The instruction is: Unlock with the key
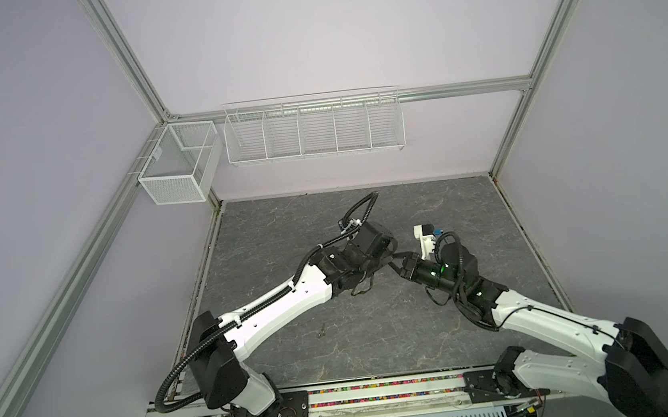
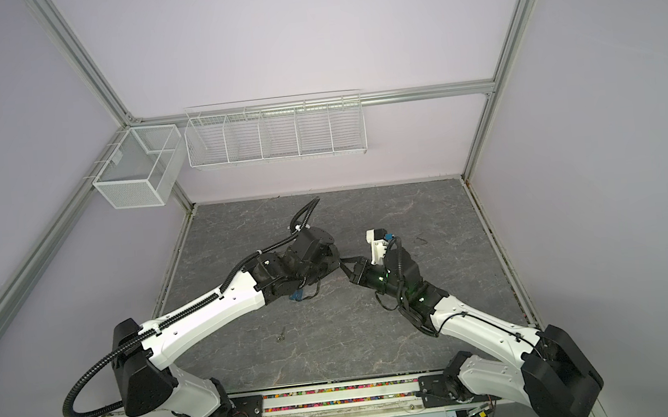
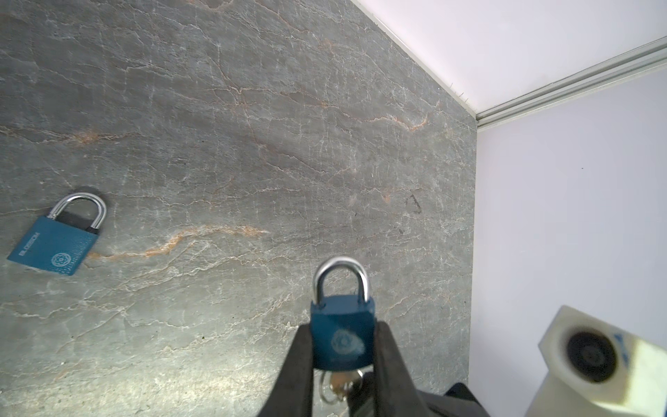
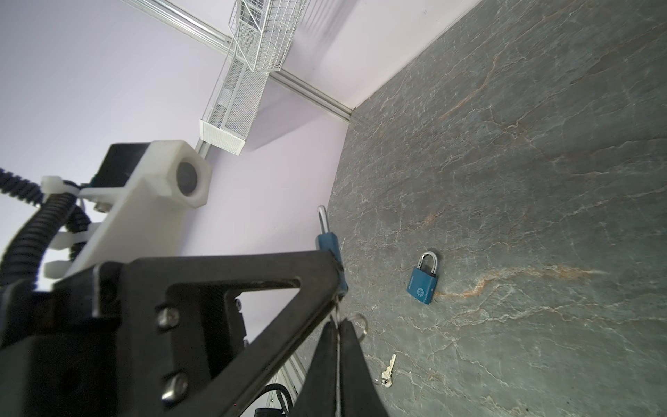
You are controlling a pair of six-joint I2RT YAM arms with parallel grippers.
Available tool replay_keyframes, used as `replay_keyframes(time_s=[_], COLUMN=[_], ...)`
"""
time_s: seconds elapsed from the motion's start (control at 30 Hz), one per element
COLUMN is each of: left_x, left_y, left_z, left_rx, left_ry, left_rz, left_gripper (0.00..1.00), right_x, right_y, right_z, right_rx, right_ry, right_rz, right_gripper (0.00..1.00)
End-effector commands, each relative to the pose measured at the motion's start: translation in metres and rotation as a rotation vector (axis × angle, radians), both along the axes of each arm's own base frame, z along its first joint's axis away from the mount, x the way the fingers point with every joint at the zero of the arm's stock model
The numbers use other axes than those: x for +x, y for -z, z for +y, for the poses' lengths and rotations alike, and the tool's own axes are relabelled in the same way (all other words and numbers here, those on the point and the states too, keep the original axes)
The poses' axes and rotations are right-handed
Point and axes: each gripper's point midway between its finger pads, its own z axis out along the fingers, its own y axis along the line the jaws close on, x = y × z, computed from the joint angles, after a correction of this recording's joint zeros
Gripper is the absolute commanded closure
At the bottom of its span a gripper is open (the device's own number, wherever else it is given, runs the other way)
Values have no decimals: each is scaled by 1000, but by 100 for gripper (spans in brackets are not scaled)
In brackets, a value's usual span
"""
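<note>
Key at lower centre, just under blue padlock, nipped in closed right gripper; left gripper clamped on that padlock.

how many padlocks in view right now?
2. The held padlock is clamped in the left gripper; the loose padlock lies flat on the table. More may be hidden.

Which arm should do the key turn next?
Right: the right gripper is shut on the key under the padlock, while the left gripper clamps the padlock body.
</note>
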Motion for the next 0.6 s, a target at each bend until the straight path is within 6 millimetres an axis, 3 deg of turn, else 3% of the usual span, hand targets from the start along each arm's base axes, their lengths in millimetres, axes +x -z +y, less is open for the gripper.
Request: replay_keyframes(time_s=[0.0,0.13,0.4,0.57], left_x=[2,-8,-27,-17], left_y=[-20,-24,-9,-18], left_z=[-3,-12,-27,-22], left_rx=[-42,-61,-46,-34], left_ry=[6,47,123,90], left_rz=[-27,-17,39,-12], left_gripper=[100,100,100,100], right_x=[3,6,14,9], right_y=[-4,-8,-37,-22], right_z=[2,2,8,5], right_rx=[20,21,65,18], right_ry=[2,12,15,16], right_rz=[-7,-22,-97,-60], right_gripper=[92,94,94,94])
